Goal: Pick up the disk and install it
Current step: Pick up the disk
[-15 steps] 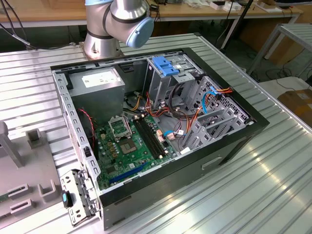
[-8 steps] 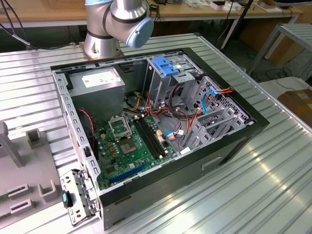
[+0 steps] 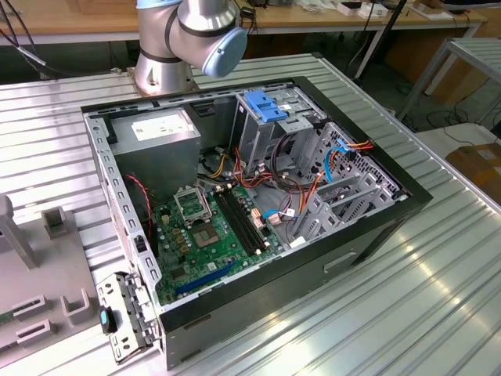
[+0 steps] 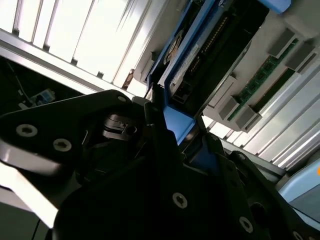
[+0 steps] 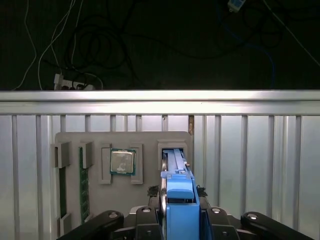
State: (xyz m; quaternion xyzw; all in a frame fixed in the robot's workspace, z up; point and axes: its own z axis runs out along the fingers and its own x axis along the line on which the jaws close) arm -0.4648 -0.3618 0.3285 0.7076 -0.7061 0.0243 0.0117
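The hand [image 5: 180,214] is clamped on the disk [image 5: 176,162], standing on edge in the outermost slot of the grey tray [image 5: 150,139], near the worktop [image 5: 250,165] edge; bare ribbed metal alongside. Exterior view: tray at 9 o'clock of the open computer case [image 3: 368,235].

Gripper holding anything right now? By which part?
The disk. The gripper looks clamped on the end of its blue carrier rail, fingers on either side.
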